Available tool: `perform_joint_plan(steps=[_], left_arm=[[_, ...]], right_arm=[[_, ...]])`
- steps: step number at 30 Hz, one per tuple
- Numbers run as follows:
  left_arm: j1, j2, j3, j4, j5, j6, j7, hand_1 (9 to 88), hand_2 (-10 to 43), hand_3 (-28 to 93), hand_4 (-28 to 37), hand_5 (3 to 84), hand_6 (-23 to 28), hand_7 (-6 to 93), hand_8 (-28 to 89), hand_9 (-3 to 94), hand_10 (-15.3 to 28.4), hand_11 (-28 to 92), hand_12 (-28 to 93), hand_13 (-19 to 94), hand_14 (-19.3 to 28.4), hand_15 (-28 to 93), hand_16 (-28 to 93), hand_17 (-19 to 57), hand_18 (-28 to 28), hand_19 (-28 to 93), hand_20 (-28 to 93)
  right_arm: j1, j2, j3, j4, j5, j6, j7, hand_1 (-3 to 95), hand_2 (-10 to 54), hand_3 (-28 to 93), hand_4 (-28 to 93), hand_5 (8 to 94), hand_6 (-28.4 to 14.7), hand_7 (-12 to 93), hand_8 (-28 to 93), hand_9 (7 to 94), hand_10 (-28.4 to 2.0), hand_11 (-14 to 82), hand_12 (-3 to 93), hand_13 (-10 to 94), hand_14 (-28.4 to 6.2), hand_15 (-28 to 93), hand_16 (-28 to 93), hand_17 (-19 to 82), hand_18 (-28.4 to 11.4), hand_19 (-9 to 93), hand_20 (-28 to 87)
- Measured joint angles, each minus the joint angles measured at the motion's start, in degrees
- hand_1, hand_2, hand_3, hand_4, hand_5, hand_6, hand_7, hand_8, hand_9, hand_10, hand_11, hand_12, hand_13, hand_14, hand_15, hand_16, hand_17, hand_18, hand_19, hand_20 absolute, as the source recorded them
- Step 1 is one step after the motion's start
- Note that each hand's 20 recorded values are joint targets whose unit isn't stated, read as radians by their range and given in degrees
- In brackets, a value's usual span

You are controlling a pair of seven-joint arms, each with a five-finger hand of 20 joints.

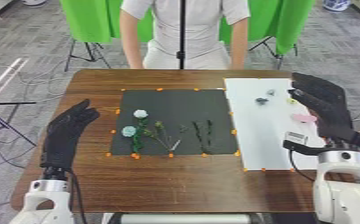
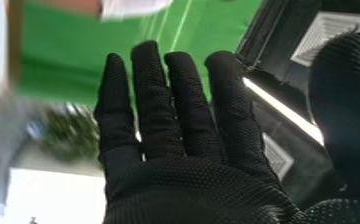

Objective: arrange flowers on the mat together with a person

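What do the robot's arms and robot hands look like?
Left arm and right arm: white, rounded, black cables. Left robot hand and right robot hand: black textured fabric gloves. Right wrist: black bracket, white label.

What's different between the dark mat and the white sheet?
The mat is nearly black; the sheet is white. The mat holds leafy stems and pale blooms; the sheet holds small pieces, one pink. The sheet reaches nearer the robot than the mat. Both lie flat on the table.
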Motion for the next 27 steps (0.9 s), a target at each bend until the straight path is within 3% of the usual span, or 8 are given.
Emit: perform_joint_plan(steps=[5,12,20,27], left_arm=[[0.3,0.00,0.00,-0.25,0.00,0.33,0.06,24.3,-5.7,68,-20.0,48.1,4.6,11.4,-5,45.9,13.7,17,16,36,18.8,19,5,2.6,15.3,8,16],[0.7,0.00,-0.04,-0.68,0.00,0.54,0.08,24.3,-5.7,68,-20.0,48.1,4.5,11.5,-5,46.1,13.9,17,16,36,18.7,19,5,2.6,15.1,8,16],[0.7,0.01,-0.07,-0.72,0.01,0.56,0.08,24.3,-5.5,68,-19.9,48.1,4.6,11.3,-5,46.1,13.8,17,16,36,18.8,19,5,2.5,15.0,8,16],[0.7,0.08,-0.11,-0.75,0.01,0.55,-0.03,24.3,-5.6,68,-19.9,48.0,4.5,11.3,-5,46.1,13.8,17,16,36,18.8,19,5,2.5,15.0,8,16]], right_arm=[[4.3,7.1,2.1,5.1,-11.8,-0.7,7.9,29.1,-9.5,76,-21,52.4,-0.1,17,-10,54.4,-13.7,11.4,19.6,55,-12.3,19,27,22,-16.5,48,44],[8.4,15.4,2.0,12.6,-32.4,-15.4,9.3,29.0,-9.5,77,-23,53.0,1.0,17,-10,54.6,-13.6,13.0,20.6,57,-12.1,23,28,22,-17.2,51,45],[12.4,17.9,-1.4,19.2,-50.6,-19.8,9.8,30.0,-9.5,77,-26,53.8,3.0,19,-10,56.9,-13.1,14.2,20.6,58,-11.6,24,27,23,-17.1,53,45],[13.9,18.1,-3.6,22.5,-51.4,-21.2,9.7,33.3,-9.5,78,-28,55.3,4.3,21,-11,60.8,-12.3,16.1,20.7,61,-10.7,26,27,25,-16.7,53,45]])
